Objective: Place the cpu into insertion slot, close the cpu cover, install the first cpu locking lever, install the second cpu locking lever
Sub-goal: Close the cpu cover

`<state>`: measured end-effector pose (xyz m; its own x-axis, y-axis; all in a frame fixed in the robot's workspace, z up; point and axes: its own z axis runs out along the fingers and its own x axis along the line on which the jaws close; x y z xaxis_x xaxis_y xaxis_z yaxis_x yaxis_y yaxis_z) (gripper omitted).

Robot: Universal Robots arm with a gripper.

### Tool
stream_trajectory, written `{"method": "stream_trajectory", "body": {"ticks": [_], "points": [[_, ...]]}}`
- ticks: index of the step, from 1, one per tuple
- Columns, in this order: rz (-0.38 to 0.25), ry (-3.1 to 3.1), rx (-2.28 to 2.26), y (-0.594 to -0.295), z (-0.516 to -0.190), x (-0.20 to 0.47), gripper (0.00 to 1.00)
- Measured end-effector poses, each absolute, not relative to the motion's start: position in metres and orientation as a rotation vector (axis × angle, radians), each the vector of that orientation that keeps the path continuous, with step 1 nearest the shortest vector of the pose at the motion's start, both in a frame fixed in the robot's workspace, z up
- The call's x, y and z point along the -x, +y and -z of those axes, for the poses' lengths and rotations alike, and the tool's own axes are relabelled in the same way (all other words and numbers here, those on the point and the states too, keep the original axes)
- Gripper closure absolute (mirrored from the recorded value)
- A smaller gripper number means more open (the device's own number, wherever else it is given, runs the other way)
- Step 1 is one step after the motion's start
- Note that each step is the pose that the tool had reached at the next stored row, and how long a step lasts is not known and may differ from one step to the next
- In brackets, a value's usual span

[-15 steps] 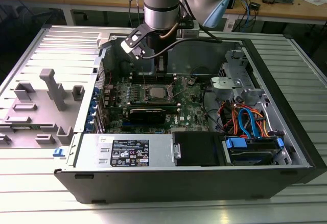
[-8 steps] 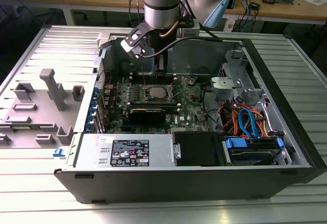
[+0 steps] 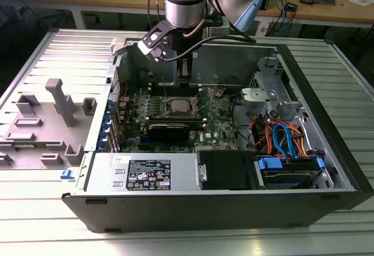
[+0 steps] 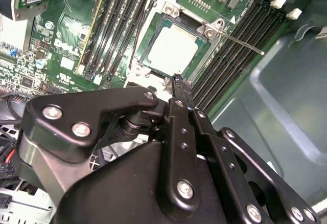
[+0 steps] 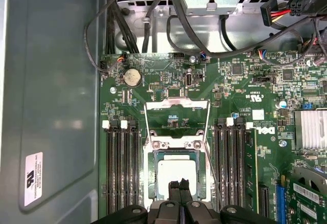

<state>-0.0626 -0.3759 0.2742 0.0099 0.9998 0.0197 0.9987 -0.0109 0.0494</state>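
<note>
Hovering over one edge of the cpu (image 5: 176, 173), the gripper (image 5: 179, 184) has its jaws drawn together, nothing visible between them. The chip lies flat in the insertion slot (image 5: 152, 173), and the cpu cover (image 5: 176, 102) is swung open. That thin, stiff frame looks light, so its free edge seems the best place to take hold.

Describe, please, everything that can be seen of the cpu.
The cpu is a small, flat, square chip with a pale, dull silver-grey metal top and a thin darker border. It lies flat in the insertion slot, between rows of long black memory slots on the green board. The cpu cover is swung open, so the chip's top is bare. The end effector, with its fingers together, hangs over one edge of the chip. Whether it touches the chip cannot be told.
</note>
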Motion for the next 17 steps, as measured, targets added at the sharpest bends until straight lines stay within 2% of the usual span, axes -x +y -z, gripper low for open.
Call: {"method": "stream_trajectory", "body": {"ticks": [17], "points": [[-0.076, 2.194, -2.217, -0.376, -0.276, 0.041, 0.89]]}}
